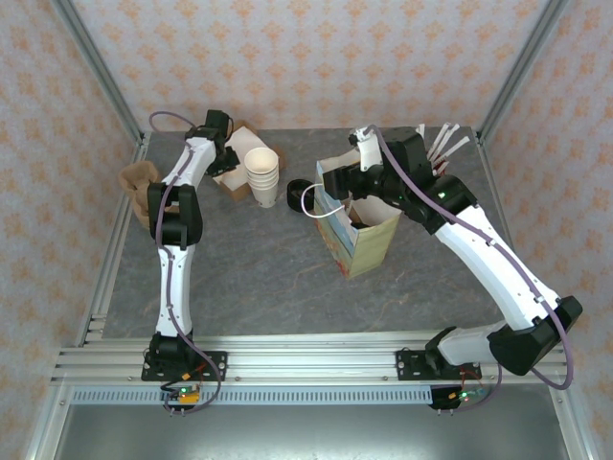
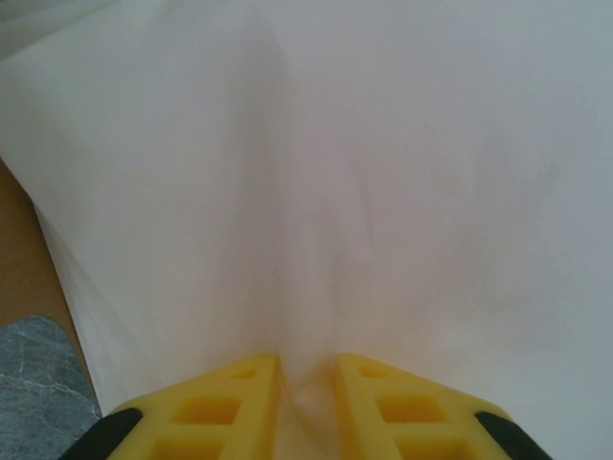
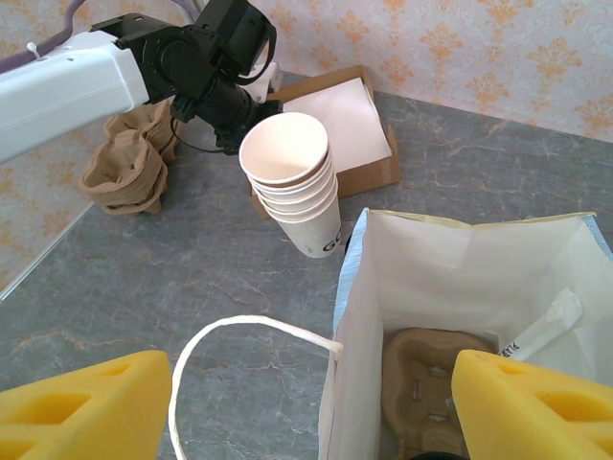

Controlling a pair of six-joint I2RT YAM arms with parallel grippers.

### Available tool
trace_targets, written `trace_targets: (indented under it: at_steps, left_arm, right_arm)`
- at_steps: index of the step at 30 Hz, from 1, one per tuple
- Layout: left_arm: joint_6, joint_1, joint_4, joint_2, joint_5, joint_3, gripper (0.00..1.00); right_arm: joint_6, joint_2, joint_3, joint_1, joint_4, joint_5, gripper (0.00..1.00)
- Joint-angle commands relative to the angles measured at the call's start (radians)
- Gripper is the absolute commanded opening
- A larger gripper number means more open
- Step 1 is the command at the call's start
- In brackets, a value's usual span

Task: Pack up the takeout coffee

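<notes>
Ok, left gripper is at the back-left of the table, down in the shallow cardboard box. In the wrist view its yellow fingers are almost together with a bunched fold of the white paper sheet caught between them, so it is clamped on the sheet.

Right gripper hangs over the open paper bag near mid-table. Its jaws are wide apart with nothing between them.

Inside the bag:
- A brown pulp carrier lies flat on the bottom.
- A white wrapped stick leans against the right wall.
- The white handle loop hangs out over the left rim.

Around it:
- The stack of lidless cups stands upright just right of the box and well left of the bag.
- A black round piece sits on the table between the cups and the bag. It looks like a lid, but I can't tell whether there is a cup under it.
- Spare pulp carriers are piled at the far-left edge.
- A bundle of white sticks sits at the back right, behind the right arm.

Takeout coffee: I can't place it. A dark sliver at the bottom of the bag next to the carrier is too cropped to identify.
</notes>
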State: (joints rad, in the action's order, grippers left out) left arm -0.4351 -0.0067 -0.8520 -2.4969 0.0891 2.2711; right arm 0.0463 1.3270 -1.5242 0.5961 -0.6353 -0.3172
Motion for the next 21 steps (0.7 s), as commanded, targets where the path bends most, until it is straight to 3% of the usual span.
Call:
trace_targets:
  at_steps: [1,15,21]
  left_arm:
    - [0.027,-0.003,-0.041,0.010,0.005,0.055,0.19]
    - [0.047,0.008,-0.064,0.075,0.005,0.116,0.00]
    - [0.051,0.020,-0.065,0.163,-0.009,0.117,0.00]
  right_arm:
    - [-0.002,0.009,0.001,0.003,-0.009,0.005,0.78]
    - [-0.018,-0.012,0.014,0.002,-0.019,0.017,0.78]
    - [-0.032,-0.026,0.012,0.003,-0.018,0.025,0.78]
